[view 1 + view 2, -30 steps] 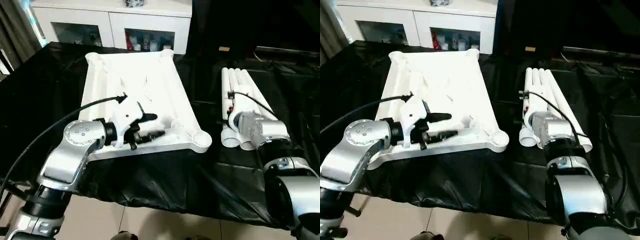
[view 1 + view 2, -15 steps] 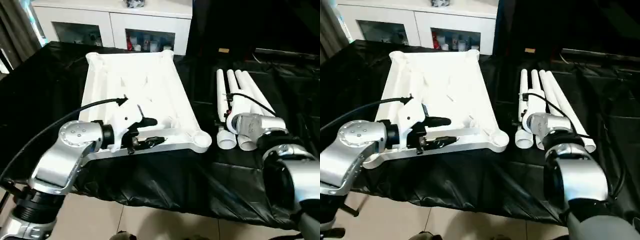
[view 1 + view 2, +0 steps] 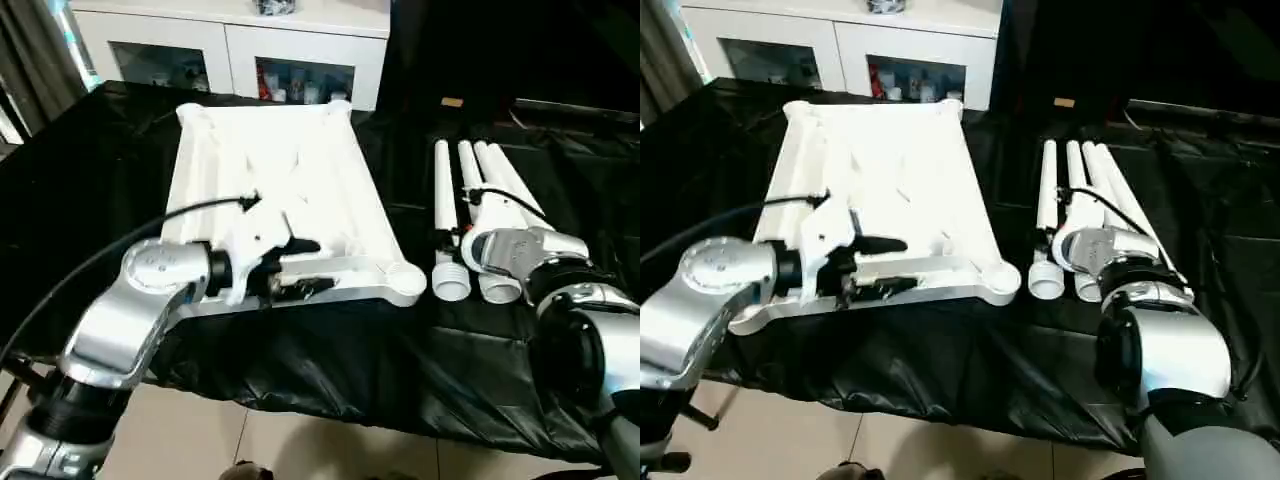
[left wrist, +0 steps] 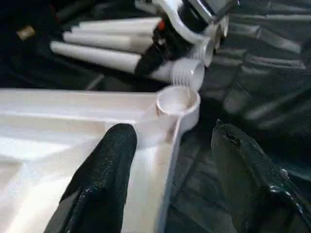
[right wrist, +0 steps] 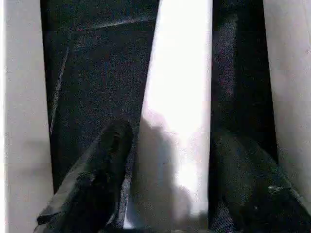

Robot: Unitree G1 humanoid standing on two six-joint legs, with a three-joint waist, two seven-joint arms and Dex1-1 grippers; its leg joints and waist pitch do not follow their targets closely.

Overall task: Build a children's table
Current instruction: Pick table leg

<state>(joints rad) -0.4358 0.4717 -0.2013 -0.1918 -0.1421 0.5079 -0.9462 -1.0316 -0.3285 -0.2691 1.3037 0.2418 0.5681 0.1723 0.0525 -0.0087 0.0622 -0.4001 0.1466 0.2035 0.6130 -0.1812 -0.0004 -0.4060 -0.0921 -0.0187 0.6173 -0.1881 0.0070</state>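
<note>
The tabletop (image 3: 275, 190) lies underside up on the black cloth (image 3: 330, 370), ribs showing, straight ahead of my left gripper (image 3: 300, 268) and running away from it toward the white cabinet (image 3: 235, 45) at the far side. My left gripper straddles the tabletop's near short rim: one black finger (image 4: 104, 174) rests over the white inner face, the other (image 4: 252, 179) hangs outside over the cloth. The two pads stand apart with the rim between them; I cannot tell from these views whether they press on it. Just beyond the fingertips sits the near round corner socket (image 4: 177, 101), open end up.

To the right of that socket, near it but not touching, the four legs (image 3: 1080, 200) lie side by side on the cloth, threaded ends toward me (the closest threaded end (image 4: 187, 73) sits just past the socket, seen from the left wrist).

My right gripper (image 5: 170, 141) is down over the legs at their near ends. Its two black fingers flank a single leg (image 5: 180, 82), one finger (image 5: 104, 170) on each side, with a neighbouring leg lying just outside one of them and the tabletop's edge beyond the other. The fingers look close against that leg, but whether they are pinching it I cannot tell. My right gripper covers part of the middle legs in the head views.
</note>
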